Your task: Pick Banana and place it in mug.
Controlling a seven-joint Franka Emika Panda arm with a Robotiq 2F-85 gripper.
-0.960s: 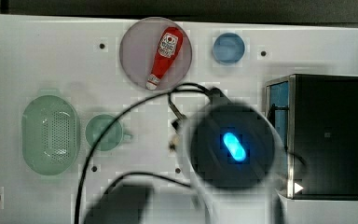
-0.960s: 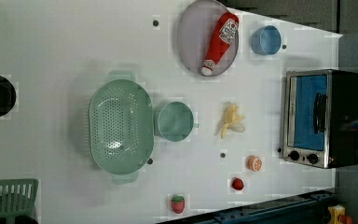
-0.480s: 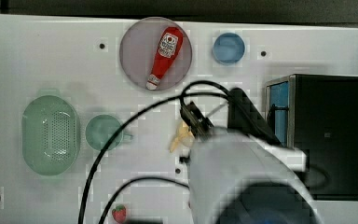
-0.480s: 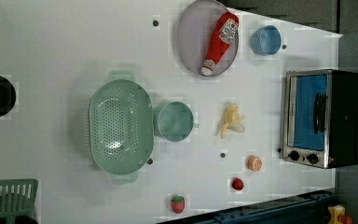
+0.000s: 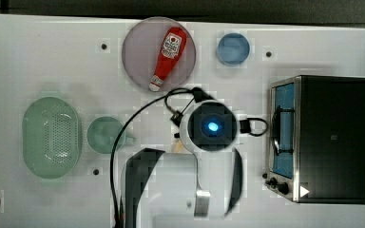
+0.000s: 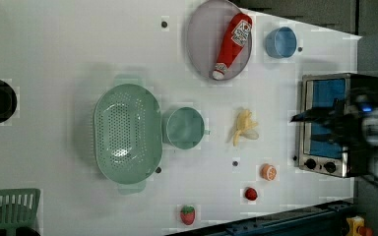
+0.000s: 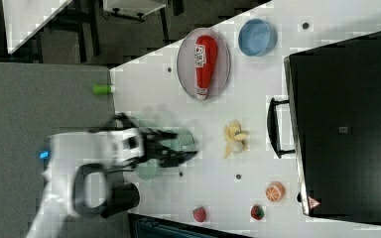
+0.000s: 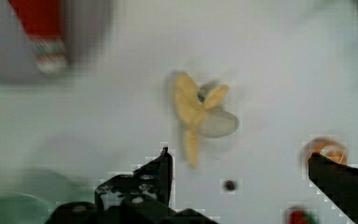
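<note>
Arm moved over banana, orange slice visible

A robot lab: white pegboard table with toy food and toaster oven.

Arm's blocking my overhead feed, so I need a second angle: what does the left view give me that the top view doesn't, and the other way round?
Left view alone: the banana whole, lying apart from the mug, plus the orange slice, a strawberry, a small red fruit and a green slotted tool.

Top view alone: the arm's white body with its cable, covering nearly all of the banana.

Both: mug, green basket, ketchup bottle on its plate, blue bowl, toaster oven.
</note>
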